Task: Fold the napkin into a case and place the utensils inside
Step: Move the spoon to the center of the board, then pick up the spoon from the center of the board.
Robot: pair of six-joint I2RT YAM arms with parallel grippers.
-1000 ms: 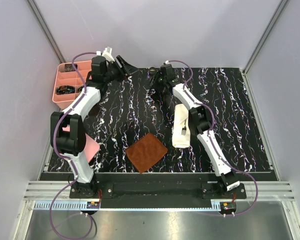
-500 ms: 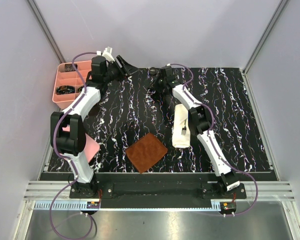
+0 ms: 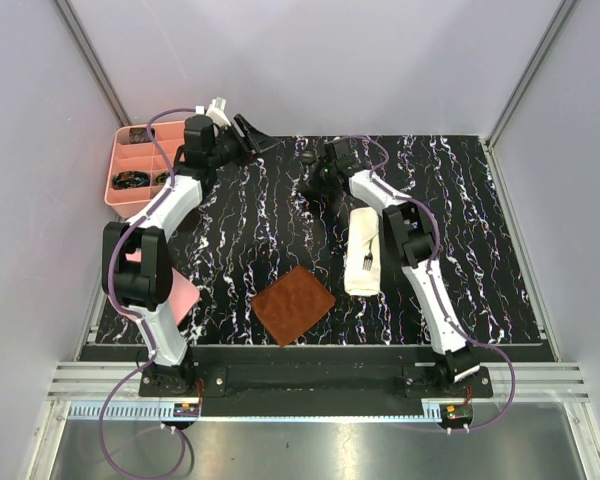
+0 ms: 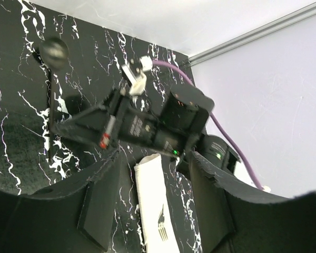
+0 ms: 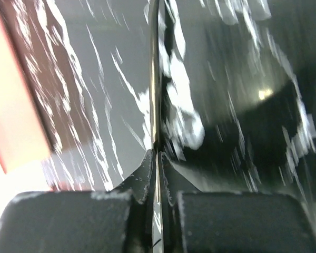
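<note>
Soft cloth case (image 3: 358, 235), rough brown mat (image 3: 293, 305), pink plastic tray (image 3: 114, 168), glossy marbled table (image 3: 480, 230), shiny spoon (image 5: 154, 79)

We see the case (image 3: 362, 250), a narrow cream-white folded cloth, lying flat with its length running 12 to 6. The grey fork (image 3: 367, 262) rests on its near half, tines showing. The dark spoon (image 4: 53, 48) sits at 11 o'clock from the case, its thin handle pinched in the right gripper (image 5: 157, 158), its round bowl beyond.
</note>
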